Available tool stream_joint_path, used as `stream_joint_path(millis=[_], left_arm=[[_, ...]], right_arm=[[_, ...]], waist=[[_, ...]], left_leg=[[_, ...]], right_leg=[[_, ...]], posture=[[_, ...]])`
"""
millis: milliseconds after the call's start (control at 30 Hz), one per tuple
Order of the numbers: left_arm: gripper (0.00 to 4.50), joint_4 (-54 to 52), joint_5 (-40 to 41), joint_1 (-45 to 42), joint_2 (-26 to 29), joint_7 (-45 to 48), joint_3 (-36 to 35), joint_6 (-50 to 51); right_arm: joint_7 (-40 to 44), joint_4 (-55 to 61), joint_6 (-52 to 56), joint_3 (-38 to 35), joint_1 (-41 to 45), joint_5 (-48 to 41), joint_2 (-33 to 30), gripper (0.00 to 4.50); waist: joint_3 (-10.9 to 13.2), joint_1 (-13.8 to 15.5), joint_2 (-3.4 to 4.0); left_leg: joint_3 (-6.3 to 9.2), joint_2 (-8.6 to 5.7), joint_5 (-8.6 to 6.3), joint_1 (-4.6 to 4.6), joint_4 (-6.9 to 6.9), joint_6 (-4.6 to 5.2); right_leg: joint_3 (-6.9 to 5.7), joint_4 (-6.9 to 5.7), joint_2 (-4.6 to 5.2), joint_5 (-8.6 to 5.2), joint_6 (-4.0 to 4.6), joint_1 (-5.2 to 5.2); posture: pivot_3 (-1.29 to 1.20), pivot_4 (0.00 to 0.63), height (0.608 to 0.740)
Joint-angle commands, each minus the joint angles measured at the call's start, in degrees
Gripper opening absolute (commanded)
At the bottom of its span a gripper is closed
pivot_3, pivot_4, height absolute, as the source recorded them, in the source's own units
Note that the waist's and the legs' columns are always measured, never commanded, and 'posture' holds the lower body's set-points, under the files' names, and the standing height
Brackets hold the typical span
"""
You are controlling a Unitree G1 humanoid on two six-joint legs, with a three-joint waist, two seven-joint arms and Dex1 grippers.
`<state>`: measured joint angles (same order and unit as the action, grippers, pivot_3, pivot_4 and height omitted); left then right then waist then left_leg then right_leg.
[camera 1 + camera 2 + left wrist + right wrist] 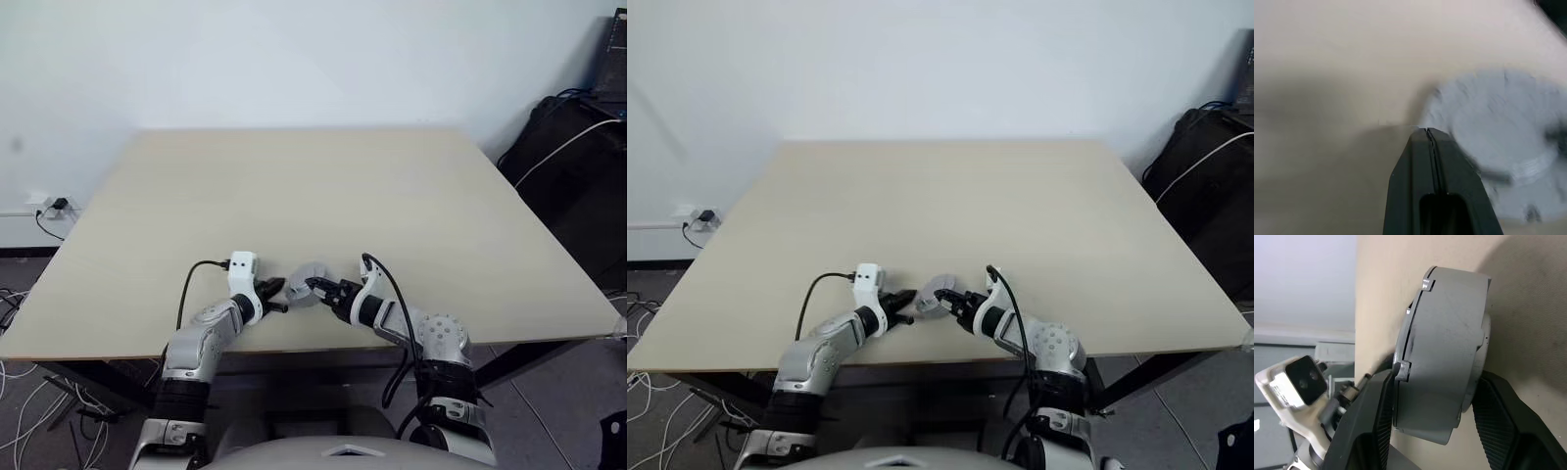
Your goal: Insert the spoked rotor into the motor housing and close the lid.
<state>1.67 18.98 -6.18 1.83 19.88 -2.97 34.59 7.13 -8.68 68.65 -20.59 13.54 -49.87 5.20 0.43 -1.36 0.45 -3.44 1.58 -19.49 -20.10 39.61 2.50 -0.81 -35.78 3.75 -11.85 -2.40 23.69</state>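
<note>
Right wrist view: right gripper (1432,428) clamps one motor housing (1442,352) (lid on); left gripper (1431,133) pressed together.

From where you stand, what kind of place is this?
Probably a lab or workshop room: a plain wooden table against a white wall, loose cables on the floor, and a wall socket with a plug.
</note>
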Motion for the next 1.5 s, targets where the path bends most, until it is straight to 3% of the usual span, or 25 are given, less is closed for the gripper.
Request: stream_joint_path(millis=[33, 233, 400, 600, 1033, 1133, 1233, 1500], left_arm=[[0.0, -6.56, 2.03, 0.71, -2.35, -3.75, -4.54, -6.46], [0.0, -10.73, 6.02, 5.69, -3.87, -3.07, -6.79, -9.05], [0.0, -12.92, 14.36, 11.28, -5.67, 0.14, -7.94, -6.54], [0.0, -14.74, 18.26, 15.79, -7.53, -0.67, -6.39, -5.89], [0.0, -15.47, 26.47, 19.77, -9.48, -2.45, -2.79, -5.66], [0.0, -16.06, 32.14, 20.58, -11.12, -2.55, -3.21, -5.39], [0.58, -16.83, 38.34, 21.32, -12.09, -2.42, -3.08, -5.17], [3.24, -17.5, 51.49, 22.94, -12.76, -3.36, -1.02, -5.47]], right_arm=[[-2.33, -0.55, -1.69, -2.13, -0.83, 0.08, 0.71, 2.06], [-1.41, -0.83, -2.12, -3.36, -0.7, -3.02, 1.57, 2.05], [-0.77, -1.12, -2.34, -3.98, -0.64, -5.64, 2.27, 2.03], [-0.04, -1.01, -2.52, -4.76, -0.57, -8.77, 2.72, 2.0], [1.12, 0.99, -2.95, -5.9, -0.74, -13.77, 2.87, 1.94], [1.36, 2.49, -2.72, -6.47, -0.65, -16.75, 3.41, 1.93], [1.26, 3.83, -2.58, -6.16, -0.21, -19.52, 3.87, 1.93], [0.71, 4.34, -3.03, -3.96, 1.17, -24.58, 3.89, 1.93]], waist=[[0.05, 0.01, -0.03], [0.15, 0.08, 0.05], [0.3, -0.08, 0.06], [0.4, -0.13, 0.06], [0.69, -0.43, 0.14], [0.71, -0.65, 0.16], [0.74, -0.74, 0.18], [0.74, -0.76, 0.18]], left_leg=[[0.01, -0.01, 0.0, -0.06, 0.0, 0.0], [0.04, -0.05, -0.05, -0.32, -0.04, 0.09], [0.05, -0.04, -0.12, -0.46, -0.04, 0.21], [0.04, -0.08, -0.21, -0.6, -0.04, 0.35], [-0.01, -0.27, -0.23, -0.63, -0.04, 0.37], [-0.02, -0.27, -0.23, -0.62, -0.04, 0.36], [-0.02, -0.12, -0.23, -0.63, -0.04, 0.36], [-0.05, -0.23, -0.23, -0.61, -0.04, 0.36]], right_leg=[[-0.01, 0.02, 0.01, 0.0, 0.01, 0.06], [-0.11, 0.23, 0.0, 0.01, 0.0, 0.18], [-0.19, 0.59, -0.01, 0.09, -0.13, 0.16], [-0.19, 0.85, -0.01, 0.18, -0.27, 0.15], [-0.16, 0.9, -0.08, 0.19, -0.29, 0.17], [-0.16, 0.89, -0.08, 0.19, -0.29, 0.18], [-0.14, 0.89, -0.08, 0.19, -0.29, 0.19], [-0.11, 0.89, -0.1, 0.2, -0.3, 0.17]], posture=[[0.0, 0.0, 0.74], [0.0, 0.0, 0.74], [0.0, 0.0, 0.74], [0.0, 0.0, 0.74], [0.0, 0.0, 0.74], [0.0, 0.0, 0.74], [0.0, 0.0, 0.74], [0.0, 0.0, 0.74]])
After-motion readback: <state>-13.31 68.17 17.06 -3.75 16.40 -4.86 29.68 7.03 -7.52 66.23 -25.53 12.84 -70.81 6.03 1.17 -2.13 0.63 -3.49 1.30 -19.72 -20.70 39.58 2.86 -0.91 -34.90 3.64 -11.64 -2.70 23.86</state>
